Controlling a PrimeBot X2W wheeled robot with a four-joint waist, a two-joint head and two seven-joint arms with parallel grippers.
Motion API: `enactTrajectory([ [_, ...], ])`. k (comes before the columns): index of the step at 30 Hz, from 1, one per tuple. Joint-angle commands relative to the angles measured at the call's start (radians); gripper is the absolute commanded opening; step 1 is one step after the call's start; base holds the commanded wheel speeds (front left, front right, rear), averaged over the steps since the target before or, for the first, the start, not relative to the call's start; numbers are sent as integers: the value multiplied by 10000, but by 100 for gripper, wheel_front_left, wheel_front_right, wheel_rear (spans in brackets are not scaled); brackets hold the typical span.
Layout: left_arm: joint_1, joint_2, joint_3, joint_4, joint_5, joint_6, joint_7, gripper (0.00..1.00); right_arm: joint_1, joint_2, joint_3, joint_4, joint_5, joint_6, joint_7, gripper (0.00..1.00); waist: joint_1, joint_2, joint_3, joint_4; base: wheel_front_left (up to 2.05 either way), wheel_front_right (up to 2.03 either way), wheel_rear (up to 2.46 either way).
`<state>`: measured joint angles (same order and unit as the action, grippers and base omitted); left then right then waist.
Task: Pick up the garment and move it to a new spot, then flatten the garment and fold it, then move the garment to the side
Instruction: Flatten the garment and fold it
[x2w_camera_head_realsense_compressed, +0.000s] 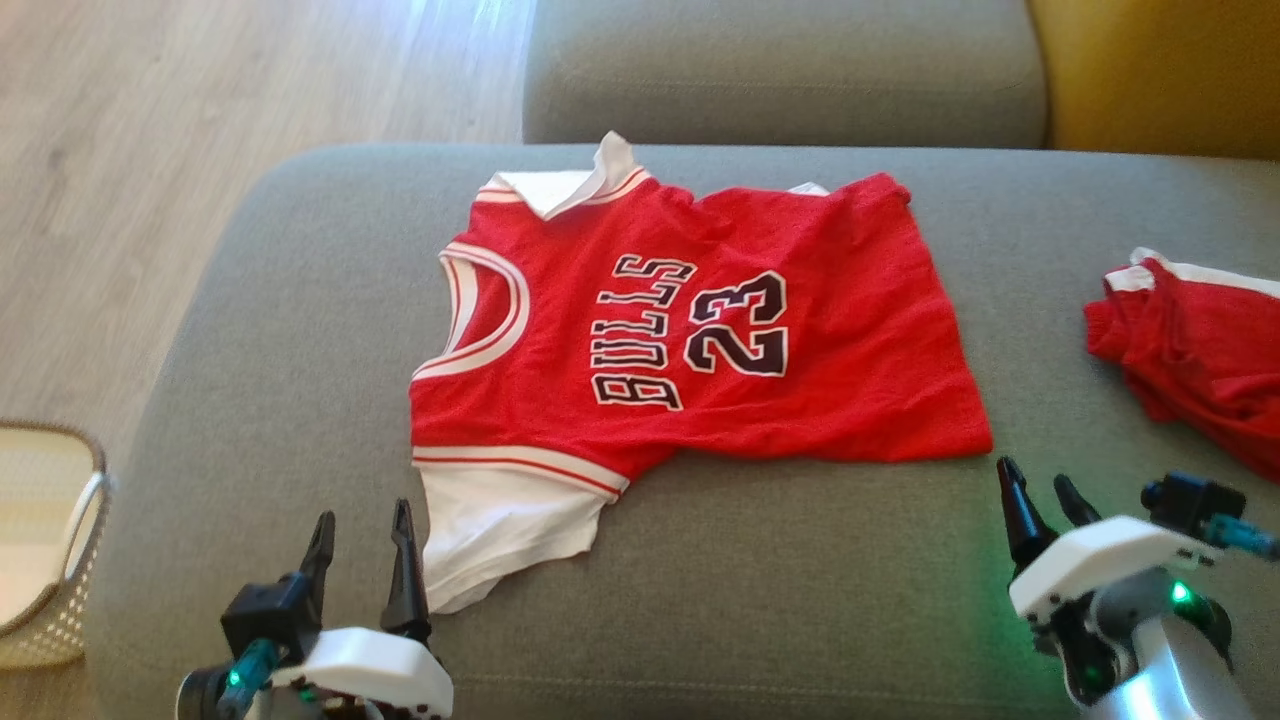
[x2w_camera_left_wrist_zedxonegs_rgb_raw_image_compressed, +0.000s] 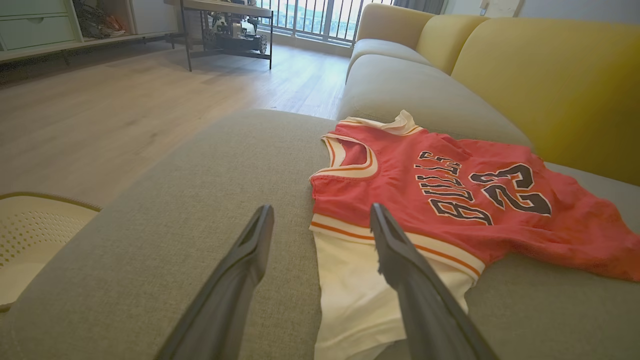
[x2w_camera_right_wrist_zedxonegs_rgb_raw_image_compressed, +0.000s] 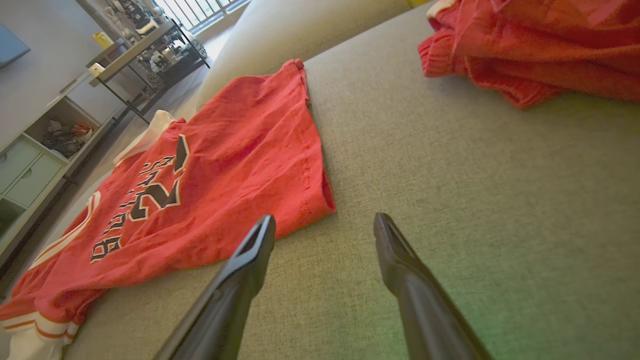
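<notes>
head: above, facing down on sofa (x2w_camera_head_realsense_compressed: 800, 580) | wrists: low, close, from left and right — all share jersey (x2w_camera_head_realsense_compressed: 850, 380)

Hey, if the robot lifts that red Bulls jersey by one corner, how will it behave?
Probably floppy: the jersey lies flat and wrinkled on the couch, so it should sag. Likely light: the cloth looks thin. Its white sleeve may dangle.

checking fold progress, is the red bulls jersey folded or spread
Spread: the red Bulls jersey lies flat on the grey fabric cushion, print and neckline showing.
</notes>
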<state>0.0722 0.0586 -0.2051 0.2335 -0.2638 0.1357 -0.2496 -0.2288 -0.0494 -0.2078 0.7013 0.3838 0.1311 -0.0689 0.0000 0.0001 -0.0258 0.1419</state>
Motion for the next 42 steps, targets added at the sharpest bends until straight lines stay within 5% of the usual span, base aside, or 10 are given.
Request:
enactTrajectory([
  [1, -462, -31, 317, -275, 99, -57, -121, 100, -708, -9, 162, -75, 58, -4, -29, 100, 0, -1, 170, 152, 0, 0, 0],
  [15, -923, -80, 74, -104, 72, -131, -121, 100, -2978, -9, -690, 3791, 601, -4, -560, 100, 0, -1, 780, 707, 0, 0, 0],
  [16, -942, -81, 55, -108, 55, -114, -122, 100, -3080, -9, -703, 3940, 616, -4, -568, 75, 0, -1, 806, 724, 0, 0, 0],
  [17, -961, -81, 35, -111, 39, -96, -122, 100, -3167, -9, -709, 4060, 614, -4, -604, 16, 0, -1, 825, 739, 0, 0, 0],
  [18, -977, -81, 15, -112, 26, -79, -122, 100, -3240, -9, -711, 4159, 608, -4, -651, 0, 0, -1, 838, 750, 0, 0, 0],
  [30, -756, -82, 88, 90, -98, -13, -122, 100, -3360, -9, -424, 3831, 794, -4, -1407, 0, 0, -1, 224, 274, 0, 0, 0],
  [42, -330, -83, 16, 95, -273, -13, -122, 100, -2494, -19, -760, 3204, 262, -4, -711, 0, 0, -1, -404, -295, 0, 0, 0],
])
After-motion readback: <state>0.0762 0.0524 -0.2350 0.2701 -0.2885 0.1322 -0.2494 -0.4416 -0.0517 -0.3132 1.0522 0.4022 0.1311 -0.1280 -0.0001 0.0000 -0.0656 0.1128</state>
